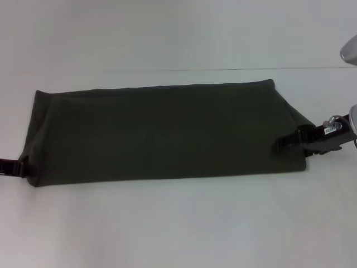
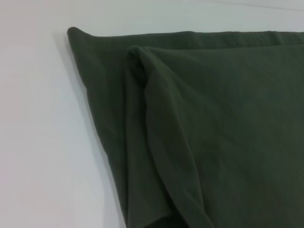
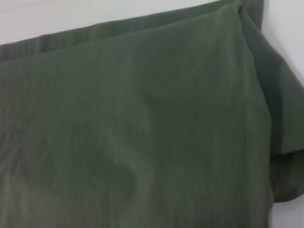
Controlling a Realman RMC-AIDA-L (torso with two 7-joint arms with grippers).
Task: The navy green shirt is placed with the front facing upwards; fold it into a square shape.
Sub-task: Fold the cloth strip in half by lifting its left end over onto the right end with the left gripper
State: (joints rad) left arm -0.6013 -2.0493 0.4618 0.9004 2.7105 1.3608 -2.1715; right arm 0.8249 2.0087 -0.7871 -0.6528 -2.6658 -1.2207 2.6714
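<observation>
At the far left edge of the head view, the left end effector (image 1: 14, 166) sits low on the white worktop (image 1: 178, 223), its dark tip meeting the near left corner of the navy green shirt (image 1: 162, 131). Only a short black piece of it shows, so I cannot tell whether its fingers are spread or pressed together.

The shirt lies flat across the middle of the worktop as a long, wide band, folded lengthwise, running from the left end effector to the right one. Its far edge runs straight and its near edge runs roughly parallel to it. The upper surface is plain dark green cloth. In the left wrist view the shirt (image 2: 213, 133) shows a top layer lying over a lower one, with a soft rounded fold running down near the left end and a narrow strip of the lower layer showing beyond it. In the right wrist view the shirt (image 3: 133, 128) fills nearly the whole picture, smooth with faint creases, and a folded flap of cloth sticks out at its right end.

At the right, the right end effector (image 1: 284, 144) reaches in from the side over the shirt's near right corner, its black fingers on the cloth. Whether they pinch the fabric or merely rest on it I cannot tell.
</observation>
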